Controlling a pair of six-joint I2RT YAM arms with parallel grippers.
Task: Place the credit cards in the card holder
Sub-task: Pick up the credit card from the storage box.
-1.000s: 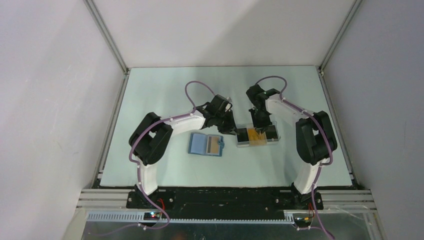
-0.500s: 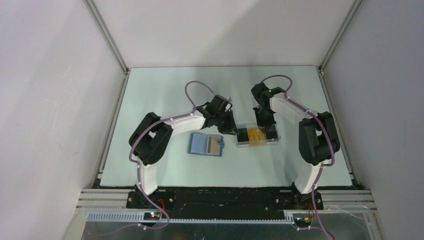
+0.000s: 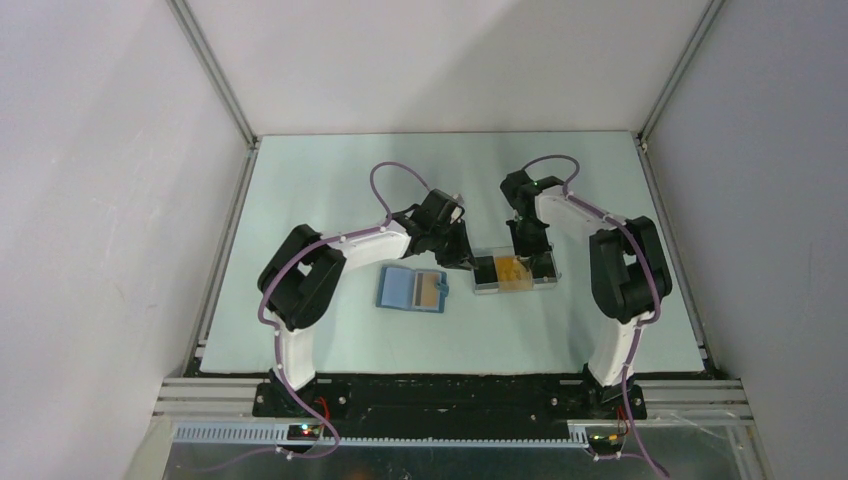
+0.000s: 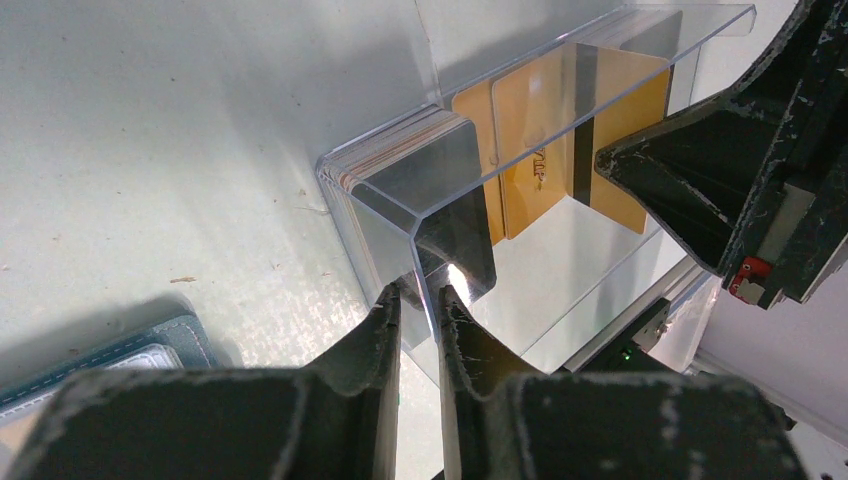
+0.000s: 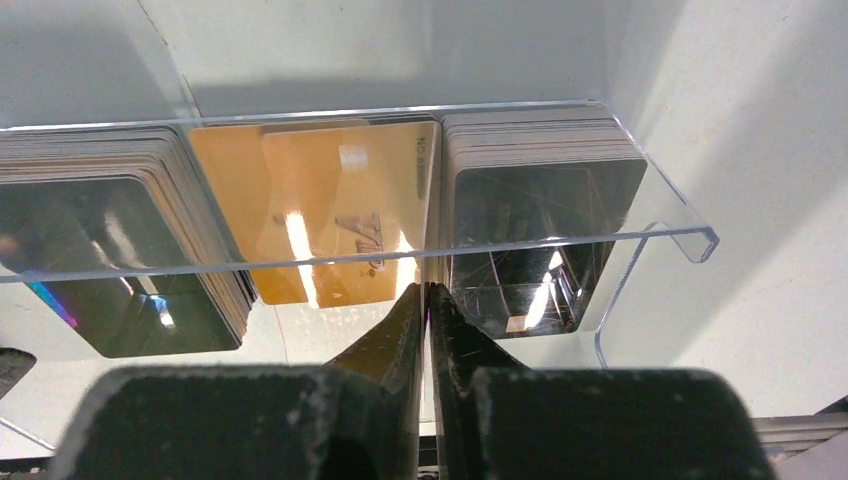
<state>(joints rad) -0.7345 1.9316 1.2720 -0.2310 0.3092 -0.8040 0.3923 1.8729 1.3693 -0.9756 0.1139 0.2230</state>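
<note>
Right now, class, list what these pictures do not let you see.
Card holder pockets: too small in the top view; cut off at left wrist view's edge.
Whether the right gripper grips a yellow card: right wrist view, its own fingers hide the contact.
Black cards' print: right wrist view, glare on the tray.

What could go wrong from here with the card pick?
1. Right jaws meet at the very corner of the yellow card; it may slip out, or the card behind may drag along.
2. Left jaws pinch only the corner wall of the clear tray; a hard pull could twist or tip it.
</note>
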